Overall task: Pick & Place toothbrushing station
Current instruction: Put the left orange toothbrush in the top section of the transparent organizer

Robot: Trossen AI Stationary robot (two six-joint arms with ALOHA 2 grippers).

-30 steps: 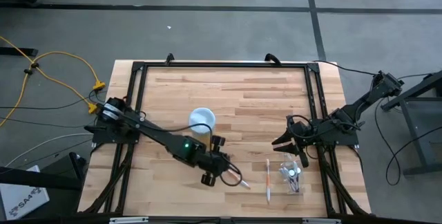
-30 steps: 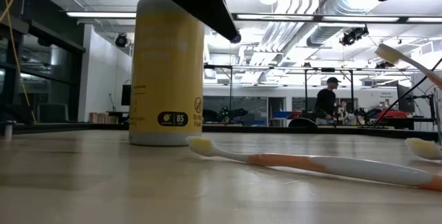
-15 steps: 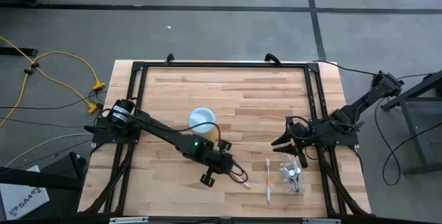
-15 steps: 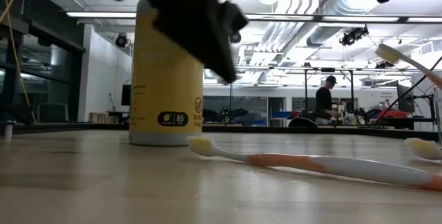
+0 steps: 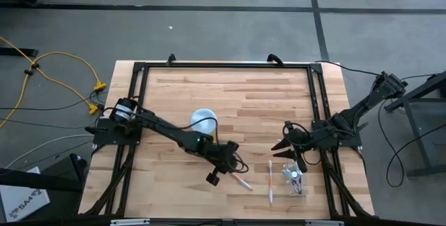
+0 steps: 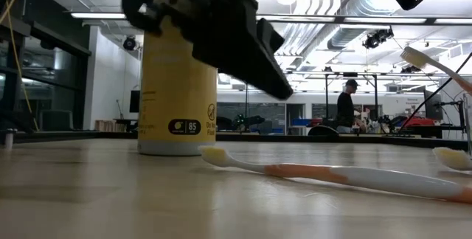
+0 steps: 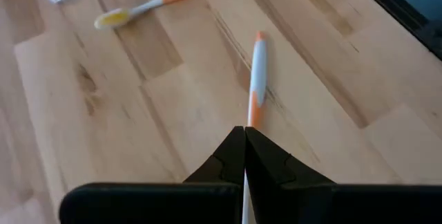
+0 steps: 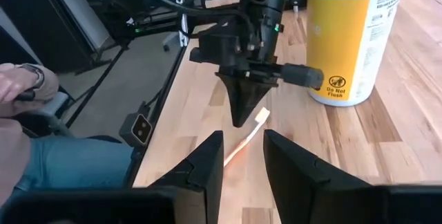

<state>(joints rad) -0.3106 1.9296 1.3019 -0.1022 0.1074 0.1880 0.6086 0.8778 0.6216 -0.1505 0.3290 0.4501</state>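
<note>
slim orange-white toothbrush point(image 7: 257, 72), grained wooden table point(image 7: 138, 113)

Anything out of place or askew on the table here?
Yes. Two orange-and-white toothbrushes lie loose on the wood: one under the left pincer, another beside the clear holder cup, which stands near the table's edge. Nothing looks spilled or damaged.
</note>
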